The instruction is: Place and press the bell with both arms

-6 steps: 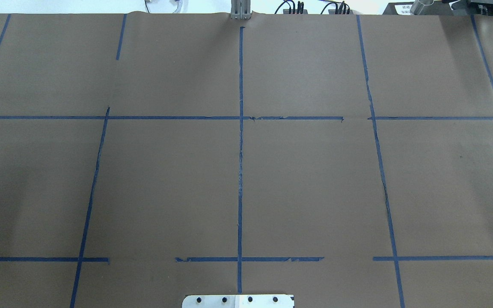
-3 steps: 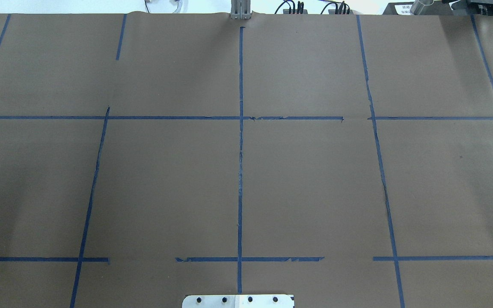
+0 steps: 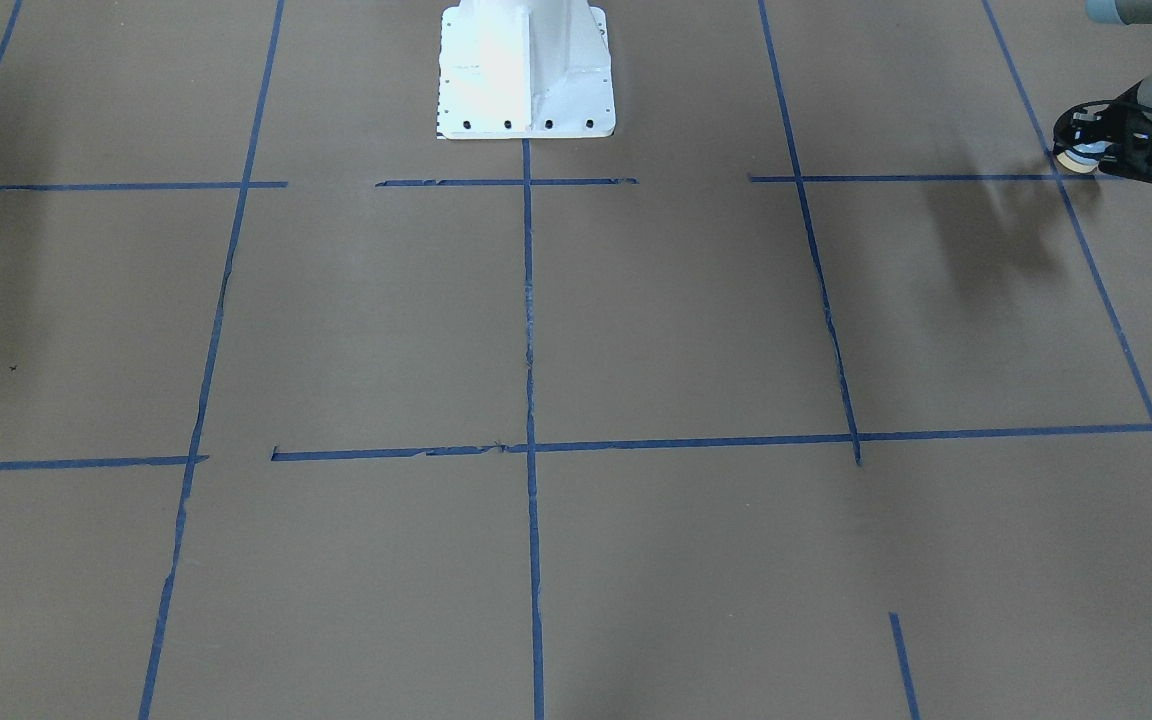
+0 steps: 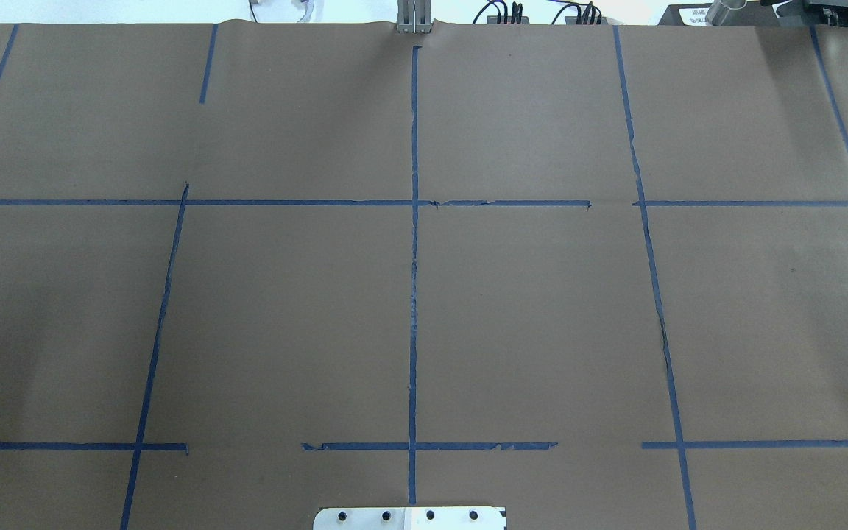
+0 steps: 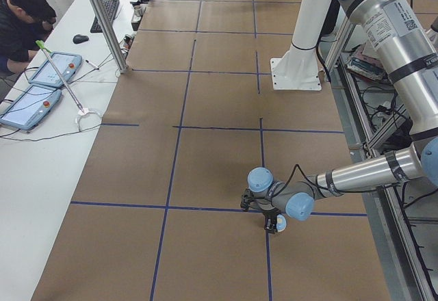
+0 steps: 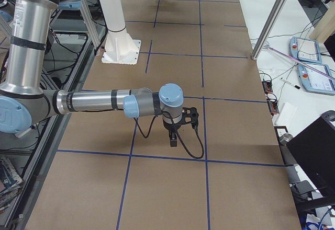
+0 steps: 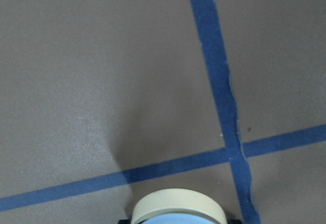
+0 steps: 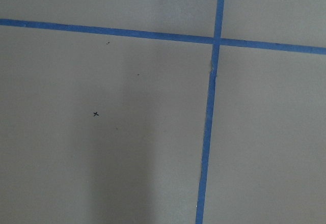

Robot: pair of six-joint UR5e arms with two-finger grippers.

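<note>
Brown-papered surface [image 4: 542, 309] w/ blue tape grid [image 4: 414, 294] fills most views; the overhead view shows no arm or bell. Left arm [image 5: 369, 171] reaches low over a tape crossing at the surface's left end. Right arm [image 6: 94, 102] hovers well above the surface at the opp. end, prob. positioned for the press. Left tool [image 3: 1086, 150] is clamped round the bell [image 7: 178, 206], which seems just off the surface w/ cream rim downward, likely to be lifted. Right tool [image 6: 174, 140] shows only side-on, but it's parted. Bell's button is hidden and its dome cut off in the wrist view.
</note>
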